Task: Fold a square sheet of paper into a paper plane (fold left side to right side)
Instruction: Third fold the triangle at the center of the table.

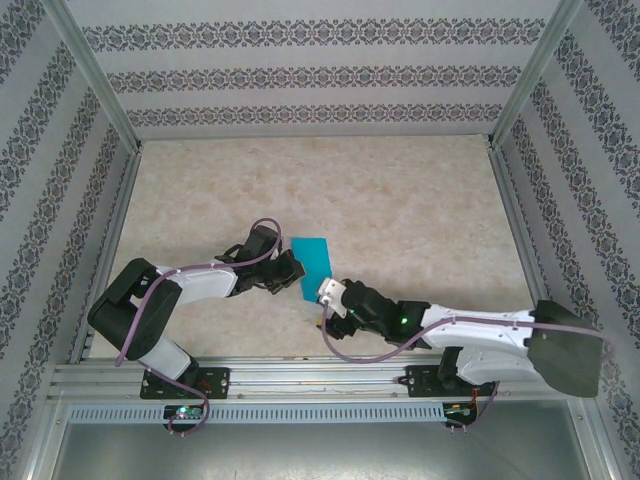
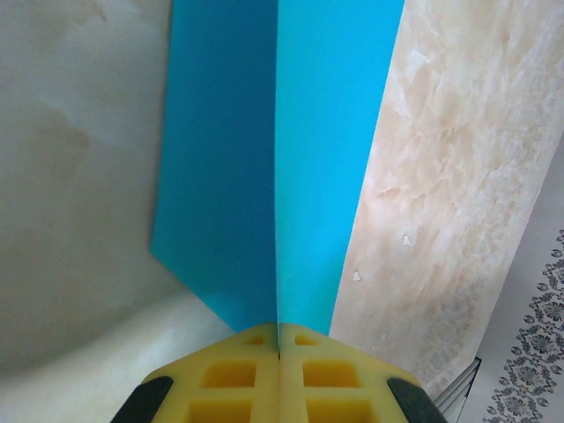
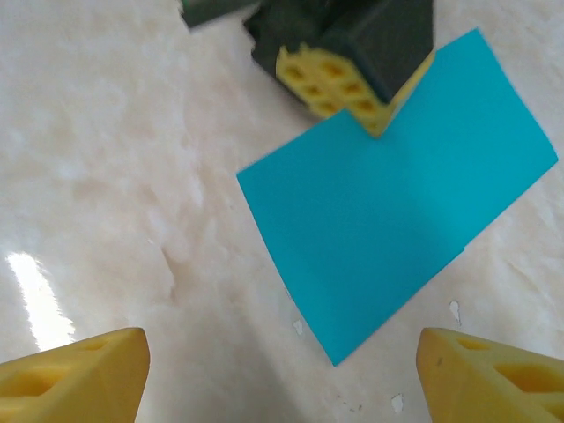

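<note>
**A:** Since the marbled beige table takes up most of the floor, where do the arms sit on it?

**B:** Both are bolted at the near edge. The left arm bends inward from the left and the right arm reaches in low from the right. They meet a little left of centre, in the near half.

**A:** And the sheet of paper?

**B:** It lies right between the two wrists, teal-blue and unmarked. From above and from the right wrist it reads as a tilted rectangle, narrower than a square. From the left wrist a straight line runs up its middle, with the left half in shadow and the right half bright.

**A:** What is the left gripper doing?

**B:** Its yellow pads are pressed together on the near edge of the paper, pinching it. The right wrist camera shows the same tip meeting the sheet's far edge.

**A:** And the right gripper?

**B:** Its fingers are spread wide with bare table between them, and the sheet's nearest corner lies just beyond them.

**A:** Anything smaller?

**B:** A few white specks dot the table beside the paper.
</note>
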Controlling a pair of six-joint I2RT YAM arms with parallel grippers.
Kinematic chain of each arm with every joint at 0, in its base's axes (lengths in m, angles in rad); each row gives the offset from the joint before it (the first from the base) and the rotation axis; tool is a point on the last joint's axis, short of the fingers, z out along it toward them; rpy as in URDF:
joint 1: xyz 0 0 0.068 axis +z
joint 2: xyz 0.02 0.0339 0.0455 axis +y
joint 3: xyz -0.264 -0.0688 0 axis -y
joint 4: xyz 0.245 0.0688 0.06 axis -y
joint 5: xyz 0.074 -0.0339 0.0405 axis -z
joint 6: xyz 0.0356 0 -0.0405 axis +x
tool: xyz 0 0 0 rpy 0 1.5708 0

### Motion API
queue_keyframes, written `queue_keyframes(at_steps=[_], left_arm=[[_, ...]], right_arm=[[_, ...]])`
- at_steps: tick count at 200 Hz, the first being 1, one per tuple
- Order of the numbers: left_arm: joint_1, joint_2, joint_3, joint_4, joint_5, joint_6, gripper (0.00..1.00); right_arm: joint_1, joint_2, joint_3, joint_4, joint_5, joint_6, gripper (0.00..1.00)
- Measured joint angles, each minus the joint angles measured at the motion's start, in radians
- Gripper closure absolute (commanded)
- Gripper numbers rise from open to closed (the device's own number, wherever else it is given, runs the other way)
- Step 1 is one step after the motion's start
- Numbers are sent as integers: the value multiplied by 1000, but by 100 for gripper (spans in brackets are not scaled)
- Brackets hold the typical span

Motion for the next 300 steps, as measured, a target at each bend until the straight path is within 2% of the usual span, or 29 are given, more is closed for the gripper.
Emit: queue_keyframes(at_steps=[42,85,119,164,193,233,279,300], left_arm=[[0,0,0,0,0,0,100],[0,0,1,0,1,0,100],[0,0,1,0,4,0,100],[0,0,1,0,4,0,100],[0,0,1,0,4,0,100],[0,0,5,-2,6,2,87],[8,-23,10,-48,9,36,61],[40,-91,16,-115,21,71,56]], right_arm=[[12,159,61,39,89,-42,22],[12,274,128,98,122,-67,25],[12,352,177,131,142,-77,33],[12,381,198,160,157,-88,53],[12,381,198,163,162,-82,73],[12,380,198,162,167,-60,100],[-6,359,197,133,127,-23,100],[-40,334,196,114,63,10,100]])
